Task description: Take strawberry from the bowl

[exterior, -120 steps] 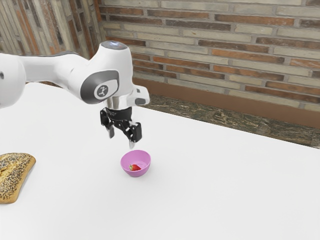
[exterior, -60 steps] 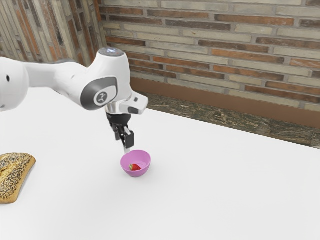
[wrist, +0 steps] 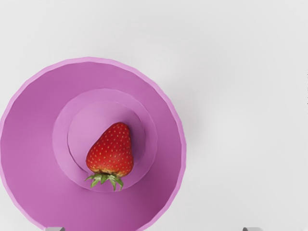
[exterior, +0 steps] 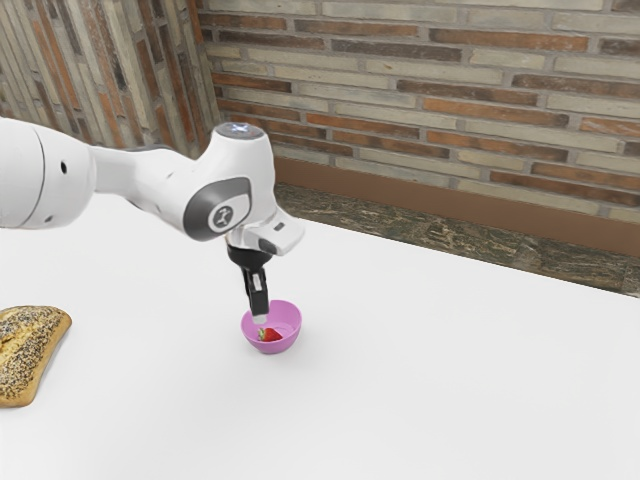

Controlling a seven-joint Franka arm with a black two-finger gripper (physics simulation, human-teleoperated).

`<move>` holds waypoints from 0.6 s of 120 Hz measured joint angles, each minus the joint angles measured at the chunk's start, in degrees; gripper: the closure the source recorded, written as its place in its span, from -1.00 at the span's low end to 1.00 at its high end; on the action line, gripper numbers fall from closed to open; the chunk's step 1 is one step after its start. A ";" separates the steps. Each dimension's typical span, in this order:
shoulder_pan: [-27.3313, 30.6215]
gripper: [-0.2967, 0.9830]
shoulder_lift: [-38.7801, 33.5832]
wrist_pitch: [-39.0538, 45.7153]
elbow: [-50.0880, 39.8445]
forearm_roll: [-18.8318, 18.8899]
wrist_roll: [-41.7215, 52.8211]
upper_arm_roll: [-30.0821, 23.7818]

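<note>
One red strawberry (wrist: pixel 111 150) lies on its side in a round pink bowl (exterior: pixel 272 347). It is down at the bottom, inside the ring in the middle, and leans a bit to one side of it. Its green leaves (wrist: pixel 107 179) are on the end nearer the robot's fingertips. The bowl sits upright on the white table (exterior: pixel 430 390). The black gripper (exterior: pixel 259 318) points down at the bowl's edge, and its two fingers are spread wide with just air between them. I can't tell if a finger touches the rim. On the white arm (exterior: pixel 150 180) there is a dark patch with a round badge (exterior: pixel 222 217) and a pale mark in it, too small to make out. The top of the arm's end has a little bluish-white shape (exterior: pixel 239 129), and that is hard to make out too. In the exterior view, one finger hides most of the other. A seedy piece of bread (exterior: pixel 28 350) lies well apart from the bowl and is cut off by the exterior view's left edge. The arm is cut off there too. In the wrist view, a bit of the bowl's rim is cut off.
</note>
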 joint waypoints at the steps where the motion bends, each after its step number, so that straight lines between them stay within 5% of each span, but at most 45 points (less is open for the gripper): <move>1: 0.00 -0.19 0.07 0.06 -0.02 -0.04 0.25 0.00; 72: 1.46 -0.19 9.39 4.22 4.03 -3.76 13.20 2.23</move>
